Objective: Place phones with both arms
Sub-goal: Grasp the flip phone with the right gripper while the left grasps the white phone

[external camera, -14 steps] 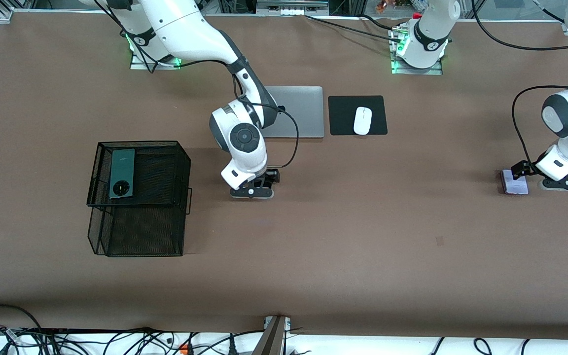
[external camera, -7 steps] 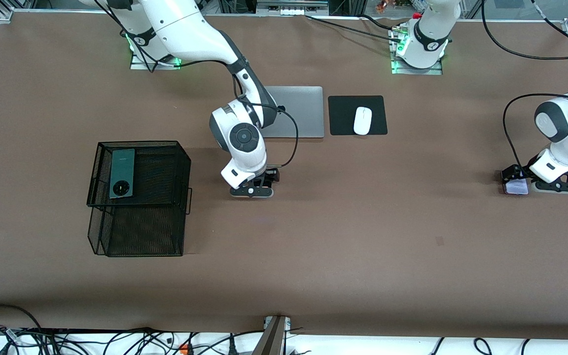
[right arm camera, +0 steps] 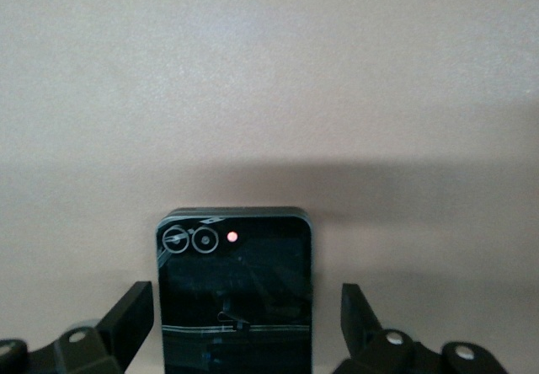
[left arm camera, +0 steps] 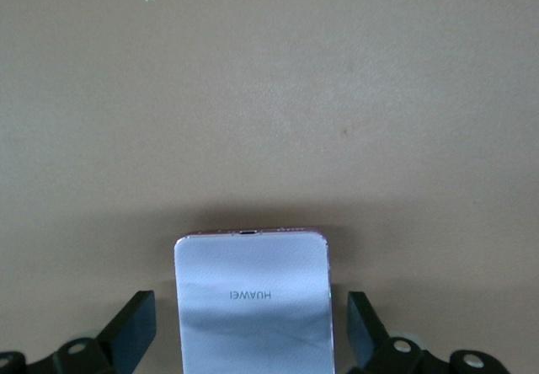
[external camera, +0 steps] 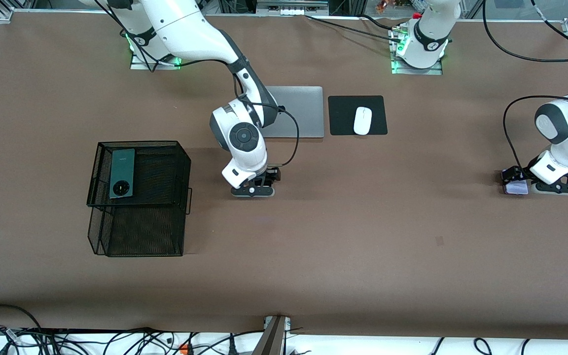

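Meanwhile the left gripper (external camera: pixel 514 183) has slid over the lilac phone (external camera: pixel 516 188) at the left arm's end of the table (external camera: pixel 363 236), so less of it shows than a second ago; its fingers (left arm camera: pixel 135 333) stand wide, straddling the phone without touching. The right gripper (external camera: pixel 253 190) has barely shifted, equally spread around the black phone (right arm camera: pixel 233 294), which the front view hides under the wrist. Both phones are cut off in the wrist views. The green phone (external camera: pixel 122 173) lies atop the mesh basket (external camera: pixel 138 231).
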`<state>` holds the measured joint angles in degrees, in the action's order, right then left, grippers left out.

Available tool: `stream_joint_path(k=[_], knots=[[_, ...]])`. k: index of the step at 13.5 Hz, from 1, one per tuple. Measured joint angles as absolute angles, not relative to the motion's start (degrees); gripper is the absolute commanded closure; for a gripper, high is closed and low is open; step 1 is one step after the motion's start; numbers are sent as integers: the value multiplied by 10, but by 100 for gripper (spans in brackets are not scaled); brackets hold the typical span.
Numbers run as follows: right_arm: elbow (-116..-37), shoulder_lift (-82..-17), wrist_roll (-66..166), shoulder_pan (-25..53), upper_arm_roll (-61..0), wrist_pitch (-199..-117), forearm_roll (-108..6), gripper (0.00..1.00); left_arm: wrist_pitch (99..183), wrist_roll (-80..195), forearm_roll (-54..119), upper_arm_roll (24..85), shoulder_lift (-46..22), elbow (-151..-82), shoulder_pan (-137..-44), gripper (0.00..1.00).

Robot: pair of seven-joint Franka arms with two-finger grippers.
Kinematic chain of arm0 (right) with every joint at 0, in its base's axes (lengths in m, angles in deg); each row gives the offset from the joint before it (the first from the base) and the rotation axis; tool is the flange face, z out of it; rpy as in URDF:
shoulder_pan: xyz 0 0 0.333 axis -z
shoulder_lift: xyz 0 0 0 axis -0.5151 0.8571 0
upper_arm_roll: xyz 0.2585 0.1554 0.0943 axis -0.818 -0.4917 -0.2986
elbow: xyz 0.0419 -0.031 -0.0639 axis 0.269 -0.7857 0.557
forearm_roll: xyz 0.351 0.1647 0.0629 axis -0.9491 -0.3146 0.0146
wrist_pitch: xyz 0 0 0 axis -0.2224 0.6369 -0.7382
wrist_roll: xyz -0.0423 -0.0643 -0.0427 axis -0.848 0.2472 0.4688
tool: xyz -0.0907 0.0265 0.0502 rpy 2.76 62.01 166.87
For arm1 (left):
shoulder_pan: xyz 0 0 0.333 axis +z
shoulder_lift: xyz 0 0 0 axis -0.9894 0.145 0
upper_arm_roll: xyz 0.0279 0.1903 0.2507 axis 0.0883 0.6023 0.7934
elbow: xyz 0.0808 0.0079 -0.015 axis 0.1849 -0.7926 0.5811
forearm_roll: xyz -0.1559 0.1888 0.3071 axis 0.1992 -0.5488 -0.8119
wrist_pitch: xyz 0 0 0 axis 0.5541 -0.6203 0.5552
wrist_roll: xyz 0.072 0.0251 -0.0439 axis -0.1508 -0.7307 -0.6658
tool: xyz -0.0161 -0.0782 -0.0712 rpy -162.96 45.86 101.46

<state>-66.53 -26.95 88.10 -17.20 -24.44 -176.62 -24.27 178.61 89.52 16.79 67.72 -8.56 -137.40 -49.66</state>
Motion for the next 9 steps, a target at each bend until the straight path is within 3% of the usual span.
stream_joint_path(k=[5, 7, 8, 9], knots=[[-672, -267, 877, -177, -245, -1768, -243, 4, 1805, 898, 168, 677, -67, -1372, -489, 0], [-673, -265, 876, -179, -245, -1775, -243, 22, 1817, 898, 168, 676, -57, -1372, -488, 0], [-674, -264, 875, -180, -245, -1776, -243, 38, 1819, 898, 169, 676, -55, -1371, -487, 6], [-674, -264, 875, -181, -245, -1778, -243, 59, 1819, 897, 170, 675, -55, -1371, -487, 18]])
